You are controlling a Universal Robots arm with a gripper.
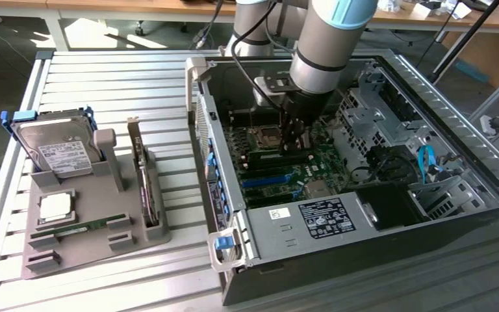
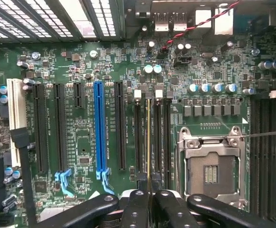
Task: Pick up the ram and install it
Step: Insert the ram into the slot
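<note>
Pinching ram (image 2: 148,142) edge-on between fingers (image 2: 137,209), long axis along memory slots (image 2: 166,137).

The table (image 1: 102,78) is ribbed, dull silver metal. The computer case (image 1: 457,110) is grey sheet metal, and the holder (image 1: 93,245) is matt grey plastic. The circuit board (image 2: 81,71) is glossy green, with a slot (image 2: 99,128) of smooth blue plastic. The gripper (image 2: 149,194) is matt black, and the ram (image 2: 149,137) has a gold metallic edge.

Case (image 1: 457,123) on exterior view's right; holder (image 1: 85,237) w/ drive (image 1: 59,153), card (image 1: 145,182) on that view's left. Gripper (image 1: 291,140) inside case over mobo (image 1: 319,172), ram (image 2: 149,137) in its grip, beside CPU socket (image 2: 213,166).
</note>
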